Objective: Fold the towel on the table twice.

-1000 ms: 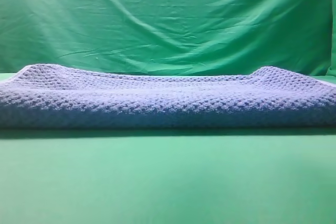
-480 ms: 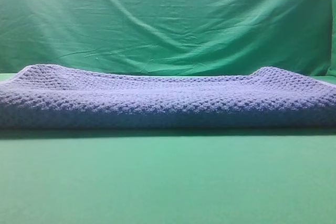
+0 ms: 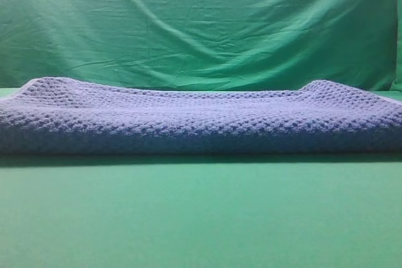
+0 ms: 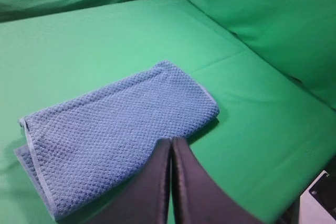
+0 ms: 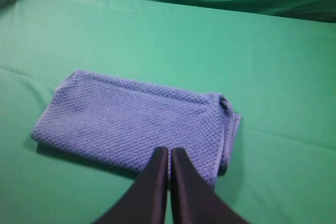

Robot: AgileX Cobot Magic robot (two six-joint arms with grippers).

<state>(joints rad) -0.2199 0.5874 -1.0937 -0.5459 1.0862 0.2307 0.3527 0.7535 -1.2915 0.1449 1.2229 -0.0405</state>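
The towel (image 4: 121,129), blue-grey with a bumpy waffle weave and a thin pale trim, lies folded into a compact rectangle with stacked layers showing at one end. It rests flat on the bright green surface (image 4: 94,40). The left gripper (image 4: 171,145) hangs above its near edge, fingers pressed together on nothing. The right gripper (image 5: 169,155) hangs likewise, fingers together, holding nothing.

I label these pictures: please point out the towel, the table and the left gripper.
towel (image 4: 121,124), left wrist view, middle of its top layer.
table (image 4: 94,40), left wrist view, bare green surface.
left gripper (image 4: 171,142), left wrist view, shut fingertips.
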